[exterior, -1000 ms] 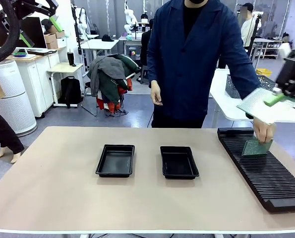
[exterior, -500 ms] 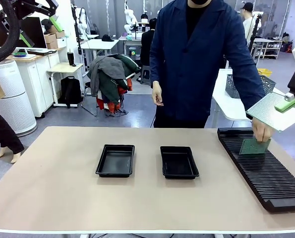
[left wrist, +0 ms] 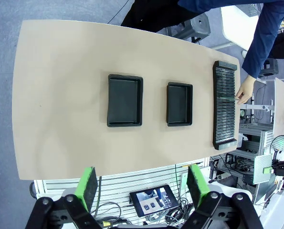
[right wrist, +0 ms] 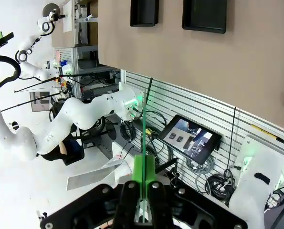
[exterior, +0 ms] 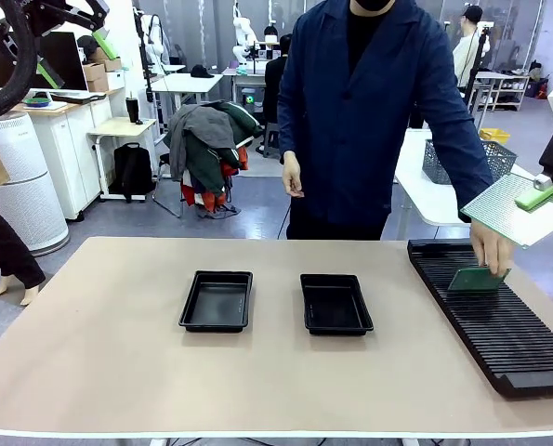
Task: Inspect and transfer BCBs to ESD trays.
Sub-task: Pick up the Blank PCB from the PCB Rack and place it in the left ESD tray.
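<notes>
Two black ESD trays lie side by side mid-table, both bare inside; they also show from above as the left tray and the right tray. My right gripper hangs high at the right edge, shut on a green BCB held tilted; in its wrist view that BCB is edge-on between the shut fingers. The person's hand holds another BCB low on the slotted rack. My left gripper is open, far above the table.
The long black rack runs along the table's right side. The person in a dark blue coat stands at the far edge, behind the right tray. A grey wire basket sits on the white table behind.
My right gripper carried its board right, then held still. The person's hand tipped the other board lower onto the rack. The left arm has not moved.
</notes>
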Action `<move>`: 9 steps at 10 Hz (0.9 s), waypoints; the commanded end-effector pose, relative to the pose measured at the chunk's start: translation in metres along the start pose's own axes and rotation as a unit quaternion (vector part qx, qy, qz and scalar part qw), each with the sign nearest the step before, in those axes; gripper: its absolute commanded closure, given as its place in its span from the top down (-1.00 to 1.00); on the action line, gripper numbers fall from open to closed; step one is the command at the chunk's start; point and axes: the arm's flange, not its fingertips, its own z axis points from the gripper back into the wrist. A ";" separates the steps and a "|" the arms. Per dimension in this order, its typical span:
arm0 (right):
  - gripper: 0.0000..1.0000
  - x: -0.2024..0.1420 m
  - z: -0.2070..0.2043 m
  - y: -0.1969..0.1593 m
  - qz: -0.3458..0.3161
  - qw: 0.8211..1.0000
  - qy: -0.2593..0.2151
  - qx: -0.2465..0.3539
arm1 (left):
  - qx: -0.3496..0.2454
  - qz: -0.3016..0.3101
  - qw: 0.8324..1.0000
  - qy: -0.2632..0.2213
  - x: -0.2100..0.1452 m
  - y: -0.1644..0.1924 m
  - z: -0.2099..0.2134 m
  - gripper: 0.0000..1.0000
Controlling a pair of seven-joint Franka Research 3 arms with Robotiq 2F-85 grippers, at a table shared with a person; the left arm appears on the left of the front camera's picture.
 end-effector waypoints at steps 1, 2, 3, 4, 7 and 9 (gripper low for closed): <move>-0.95 -0.003 -0.003 -0.002 -0.011 1.000 -0.010 0.005 | -0.001 0.002 1.000 -0.001 0.000 0.001 0.000 1.00; -0.95 -0.003 -0.002 -0.003 -0.011 1.000 -0.010 0.006 | -0.001 0.002 1.000 -0.001 0.000 0.001 0.000 1.00; -0.95 -0.002 -0.001 -0.004 -0.010 1.000 -0.011 0.007 | -0.001 0.002 1.000 -0.001 0.000 0.001 0.000 1.00; -0.95 0.001 0.002 -0.007 -0.008 1.000 -0.020 0.015 | -0.001 0.002 1.000 -0.001 0.000 0.001 0.000 1.00; -0.95 0.044 -0.024 0.016 -0.011 0.997 -0.063 0.039 | -0.001 0.002 1.000 -0.001 0.000 0.001 0.000 1.00; -0.95 0.074 -0.053 0.026 -0.016 0.996 -0.069 0.056 | -0.001 0.002 1.000 -0.001 0.000 0.001 0.000 1.00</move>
